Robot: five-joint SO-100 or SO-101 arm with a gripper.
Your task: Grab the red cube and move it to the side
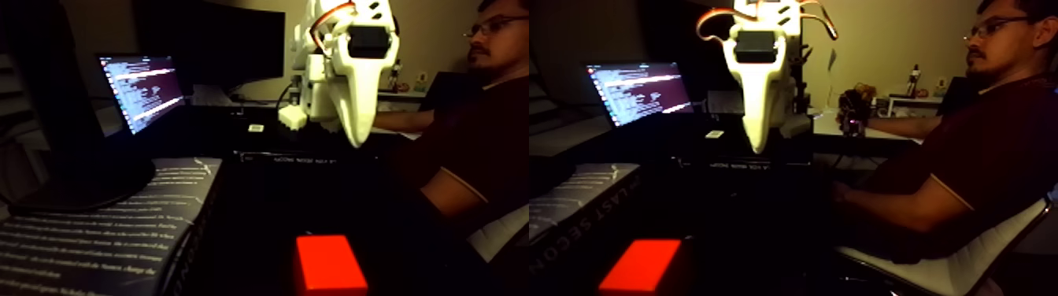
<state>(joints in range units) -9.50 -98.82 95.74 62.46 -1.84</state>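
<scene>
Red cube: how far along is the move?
Done: nothing visible; the red cube sits on the dark table, untouched. In hand: the white gripper hangs in the air behind it, holding nothing. Left: descend, grasp, shift it aside. Whether the jaws are open can't be told.

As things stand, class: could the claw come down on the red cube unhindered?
Probably yes. The claw hangs above the dark table, the cube lies nearer the camera, and nothing visible stands between; the dimness could hide something.

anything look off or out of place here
Nothing looks spilled or damaged. The red cube sits flat on the dark table near the bottom edge, and the white tool hangs above and behind it, apart from it. The scene is very dim.
</scene>
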